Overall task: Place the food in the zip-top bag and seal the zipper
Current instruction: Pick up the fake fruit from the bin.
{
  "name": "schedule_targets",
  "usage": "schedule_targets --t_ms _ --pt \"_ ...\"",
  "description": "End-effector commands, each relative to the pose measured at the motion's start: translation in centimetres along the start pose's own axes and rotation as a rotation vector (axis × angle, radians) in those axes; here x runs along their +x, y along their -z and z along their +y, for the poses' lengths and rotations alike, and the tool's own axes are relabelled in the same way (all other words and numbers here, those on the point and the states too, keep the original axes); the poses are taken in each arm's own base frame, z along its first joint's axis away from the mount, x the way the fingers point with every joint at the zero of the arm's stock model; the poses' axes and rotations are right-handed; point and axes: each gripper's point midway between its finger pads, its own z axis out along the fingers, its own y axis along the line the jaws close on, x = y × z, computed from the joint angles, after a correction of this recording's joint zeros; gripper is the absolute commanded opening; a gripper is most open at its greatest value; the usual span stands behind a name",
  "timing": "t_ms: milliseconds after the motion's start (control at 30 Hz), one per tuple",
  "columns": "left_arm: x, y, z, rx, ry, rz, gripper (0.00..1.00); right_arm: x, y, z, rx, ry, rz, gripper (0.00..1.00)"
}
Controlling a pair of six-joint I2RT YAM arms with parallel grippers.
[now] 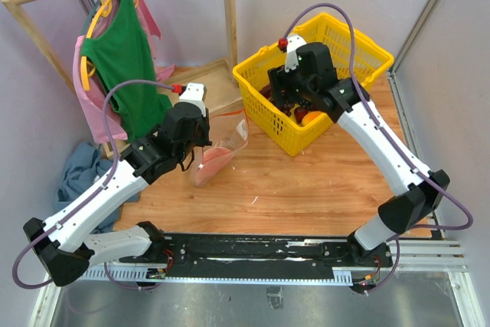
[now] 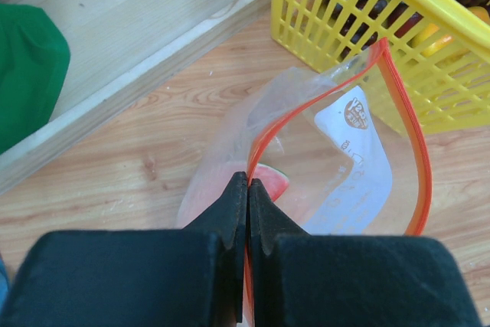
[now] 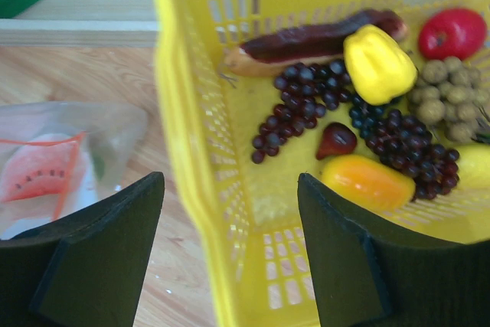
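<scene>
Red-orange zipper (image 2: pixel 418 139) is pinched by the left gripper (image 2: pixel 248 189) beside the yellow basket (image 3: pixel 199 158); the right gripper (image 3: pixel 230 181) is spread above its grape bunch (image 3: pixel 302 105). Should the zip-top bag (image 2: pixel 360 181) sag, its mouth could be missed

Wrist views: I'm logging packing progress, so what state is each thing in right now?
Clear plastic zip-top bag: mouth open, rim pinched by left gripper.
Red-orange zipper strip: unsealed.
Red watermelon slice: inside the bag.
Dark purple grape bunch: lying in yellow plastic basket.
Yellow bell pepper: in the basket too.
Left gripper: shut on the bag's rim.
Right gripper: open, empty, over the basket.
</scene>
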Motion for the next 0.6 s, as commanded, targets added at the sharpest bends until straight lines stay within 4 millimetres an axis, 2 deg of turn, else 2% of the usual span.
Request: schedule_targets --t_ms 0,67,167,300,467,567 --pt "-1.9 -0.6 -1.8 0.071 0.003 -0.061 0.00 3.0 -2.5 -5.6 0.093 -0.023 0.120 0.73" --pt "-1.8 -0.8 -1.9 0.076 0.000 -0.068 0.00 3.6 -4.1 -7.7 0.119 -0.029 0.129 0.76" --pt "-1.4 -1.1 -2.0 0.109 0.008 -0.069 0.00 4.1 -6.8 -9.9 0.097 -0.025 0.105 0.79" --pt "-0.6 -1.4 -2.2 0.172 0.021 -0.064 0.00 3.5 -10.4 -12.3 0.083 -0.001 -0.008 0.85" --pt "0.0 -1.6 -1.8 0.169 0.005 -0.058 0.00 4.3 -14.4 -15.0 0.084 0.087 -0.024 0.93" --pt "0.3 -1.9 -1.3 0.167 0.008 -0.054 0.00 4.4 -16.4 -15.7 0.060 0.147 -0.021 0.98"
